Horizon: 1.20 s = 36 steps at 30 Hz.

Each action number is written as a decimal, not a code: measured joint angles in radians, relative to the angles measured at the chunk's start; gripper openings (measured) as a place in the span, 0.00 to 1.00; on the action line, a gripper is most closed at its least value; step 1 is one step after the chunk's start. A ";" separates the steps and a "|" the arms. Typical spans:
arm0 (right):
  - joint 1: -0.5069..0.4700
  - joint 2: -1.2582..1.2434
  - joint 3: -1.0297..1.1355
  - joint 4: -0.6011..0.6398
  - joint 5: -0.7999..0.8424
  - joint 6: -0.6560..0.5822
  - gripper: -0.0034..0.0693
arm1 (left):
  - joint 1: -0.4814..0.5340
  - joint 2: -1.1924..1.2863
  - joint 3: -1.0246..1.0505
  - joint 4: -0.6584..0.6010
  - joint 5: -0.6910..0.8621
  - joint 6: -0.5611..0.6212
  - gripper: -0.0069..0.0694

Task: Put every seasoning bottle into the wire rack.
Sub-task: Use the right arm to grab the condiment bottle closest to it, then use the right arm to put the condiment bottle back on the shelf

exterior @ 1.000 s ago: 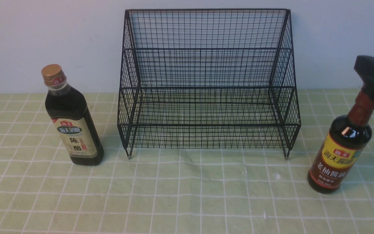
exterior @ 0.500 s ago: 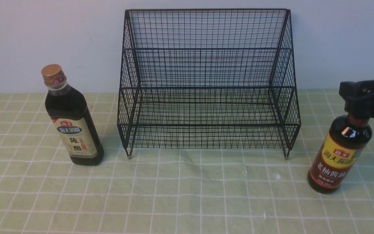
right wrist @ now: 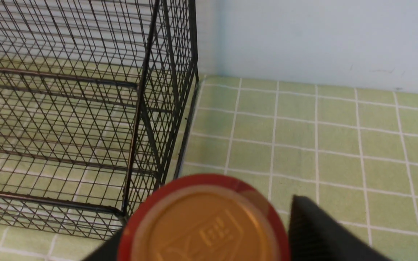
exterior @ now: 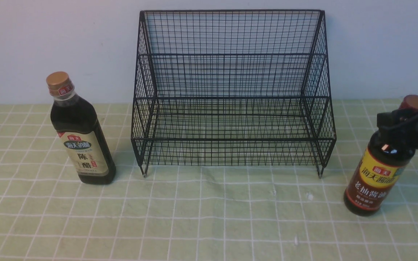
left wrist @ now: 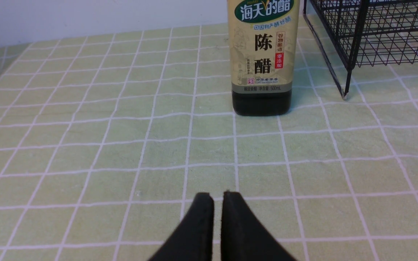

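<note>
- Whole scene sits on a pale green tablecloth (exterior: 209, 217) with a white grid on it. It's a bit rumpled in front of the rack, and there's a plain pale wall (exterior: 49, 36) right behind.
- The wire rack (exterior: 230, 139) is the big thing here: black mesh, stepped, tall back up against the wall, standing mid-table on short legs. Both shelves have nothing on them.
- The gold-cap bottle (exterior: 80, 141) stands upright on the cloth to the rack's left, near its front corner but not touching.
- The red-cap bottle (exterior: 379, 177) stands on the cloth on the rack's right side, a little further forward and also clear of the rack.
- The right gripper (exterior: 399, 121) is at that bottle's neck, with the cap poking up above it.
- In the right wrist view the orange cap top (right wrist: 203, 224) fills the bottom of the frame, with dark fingers (right wrist: 321, 235) on either side. I honestly can't tell if they're squeezing the neck or just straddling it.
- The left gripper (left wrist: 217, 197) really only shows up in its own wrist view. Its tips are pinched nearly together with a sliver of gap, holding nothing, hanging over bare cloth well short of the gold-cap bottle.
- That view also gives you the beige label (left wrist: 263, 54) up close and one rack leg (left wrist: 345, 90) beside the bottle.
</note>
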 joint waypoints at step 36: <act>0.178 0.141 -0.704 -0.004 0.255 -0.030 0.41 | 0.000 0.000 0.000 0.000 0.000 0.000 0.11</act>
